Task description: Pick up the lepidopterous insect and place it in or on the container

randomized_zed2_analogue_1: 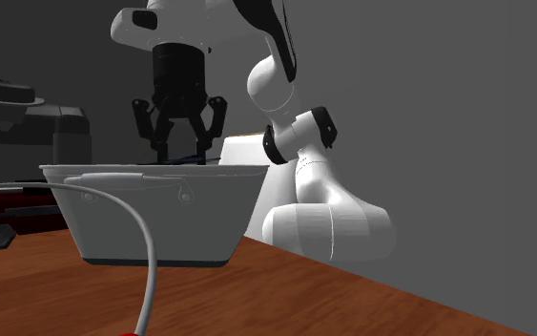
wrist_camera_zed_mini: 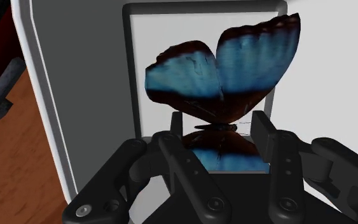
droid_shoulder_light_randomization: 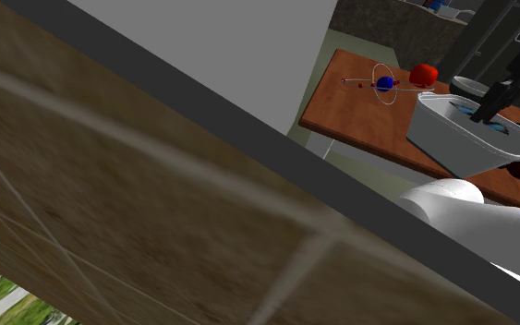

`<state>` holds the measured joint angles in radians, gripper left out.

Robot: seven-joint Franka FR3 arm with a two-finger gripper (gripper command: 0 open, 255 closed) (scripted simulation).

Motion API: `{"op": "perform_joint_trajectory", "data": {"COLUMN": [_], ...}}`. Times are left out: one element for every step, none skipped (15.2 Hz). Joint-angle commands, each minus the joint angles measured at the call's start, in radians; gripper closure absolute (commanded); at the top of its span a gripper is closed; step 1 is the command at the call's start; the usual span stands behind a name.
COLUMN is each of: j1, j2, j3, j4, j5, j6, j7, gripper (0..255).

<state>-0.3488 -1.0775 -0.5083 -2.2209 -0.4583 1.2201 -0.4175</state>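
Note:
A butterfly [wrist_camera_zed_mini: 225, 70] with bright blue wings edged dark brown is held up near the rim of a white tub-shaped container [wrist_camera_zed_mini: 82, 95]. My gripper [wrist_camera_zed_mini: 219, 127] is partly closed, its two black fingers holding the butterfly between them. In the second exterior view the gripper [randomized_zed2_analogue_1: 182, 153] hangs with fingers partly closed just above the container's rim [randomized_zed2_analogue_1: 152, 220]. In the shoulder view the gripper [droid_shoulder_light_randomization: 481, 115] is over the container [droid_shoulder_light_randomization: 452, 138], and a patch of blue, the butterfly [droid_shoulder_light_randomization: 501, 131], shows at its fingertips.
The container stands on a brown wooden table [droid_shoulder_light_randomization: 359, 111]. A red object [droid_shoulder_light_randomization: 423, 74] and a blue ball [droid_shoulder_light_randomization: 384, 83] in a wire ring lie farther back. A big slanted brown surface [droid_shoulder_light_randomization: 138, 203] blocks the shoulder view's left. A white curved wire [randomized_zed2_analogue_1: 147, 248] crosses the foreground.

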Motion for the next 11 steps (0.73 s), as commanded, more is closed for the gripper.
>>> {"op": "perform_joint_trajectory", "data": {"j1": [0.000, 0.000, 0.000, 0.000, 0.000, 0.000, 0.000, 0.000, 0.000, 0.000, 0.006], "j2": [0.000, 0.000, 0.000, 0.000, 0.000, 0.000, 0.000, 0.000, 0.000, 0.000, 0.021], "j3": [0.000, 0.000, 0.000, 0.000, 0.000, 0.000, 0.000, 0.000, 0.000, 0.000, 0.008], "j4": [-0.001, -0.001, -0.001, -0.001, -0.001, -0.001, -0.001, -0.001, -0.001, -0.001, 0.042], "j5": [0.000, 0.000, 0.000, 0.000, 0.000, 0.000, 0.000, 0.000, 0.000, 0.000, 0.009], "j6": [0.001, 0.001, 0.000, 0.001, 0.001, 0.001, 0.001, 0.001, 0.001, 0.001, -0.022], "j7": [0.000, 0.000, 0.000, 0.000, 0.000, 0.000, 0.000, 0.000, 0.000, 0.000, -0.004], "gripper": [255, 255, 255, 255, 0, 0, 0, 0, 0, 0, 0]}}
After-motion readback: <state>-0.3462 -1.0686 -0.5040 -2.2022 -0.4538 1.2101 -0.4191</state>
